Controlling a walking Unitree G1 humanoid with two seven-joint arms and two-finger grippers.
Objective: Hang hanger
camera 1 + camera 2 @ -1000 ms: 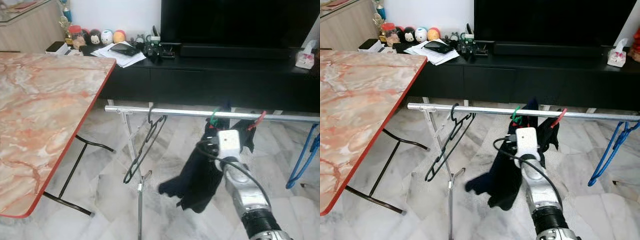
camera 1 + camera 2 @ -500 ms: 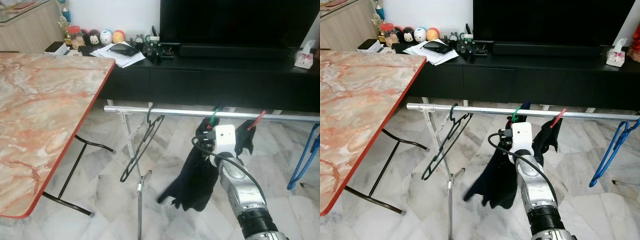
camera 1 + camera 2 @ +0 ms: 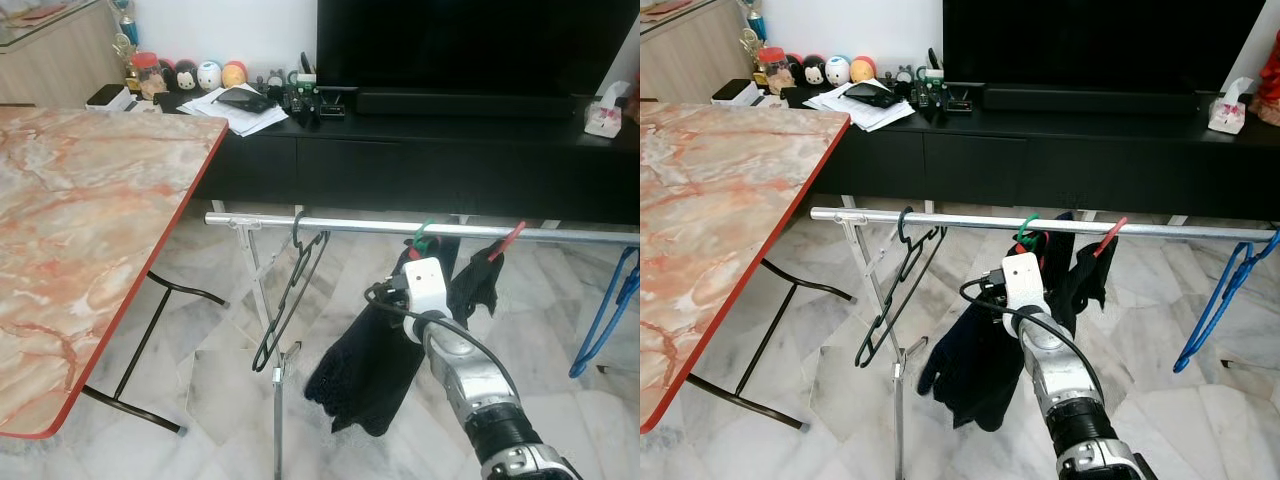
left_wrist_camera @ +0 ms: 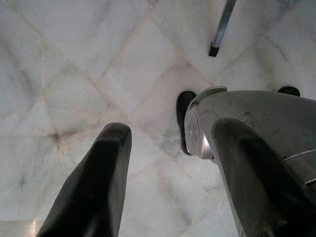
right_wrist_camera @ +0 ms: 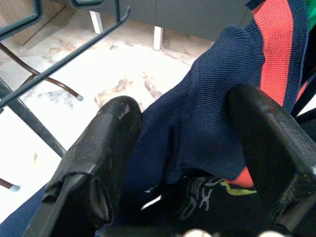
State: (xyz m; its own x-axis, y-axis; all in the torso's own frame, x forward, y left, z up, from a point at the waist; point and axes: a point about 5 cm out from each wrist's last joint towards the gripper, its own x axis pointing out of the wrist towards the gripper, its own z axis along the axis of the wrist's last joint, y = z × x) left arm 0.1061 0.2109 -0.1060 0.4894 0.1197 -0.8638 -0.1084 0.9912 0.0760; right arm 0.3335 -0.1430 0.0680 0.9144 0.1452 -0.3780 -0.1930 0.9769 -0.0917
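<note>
A metal rail [image 3: 350, 223] runs across in front of me. A black hanger [image 3: 290, 300] hangs empty near its left end. Further right a dark navy garment [image 3: 365, 365] with a red stripe [image 5: 276, 44] hangs from a green hook [image 3: 424, 234], beside a red hook [image 3: 511, 240]. My right wrist [image 3: 424, 287] is pressed against this garment just below the rail. My right gripper [image 5: 182, 143] stands open, its fingers [image 5: 106, 138] spread with the navy cloth bulging between them. My left gripper [image 4: 173, 131] hangs open over the marble floor.
A marble-topped folding table [image 3: 90, 230] stands to the left. The rack's upright post [image 3: 278, 400] is below the black hanger. A blue hanger [image 3: 608, 315] hangs at the rail's right end. Behind the rail is a long black TV cabinet [image 3: 450, 150].
My right arm has shifted left along the rail, and the garment has swung left with it. The black hanger has rocked slightly.
</note>
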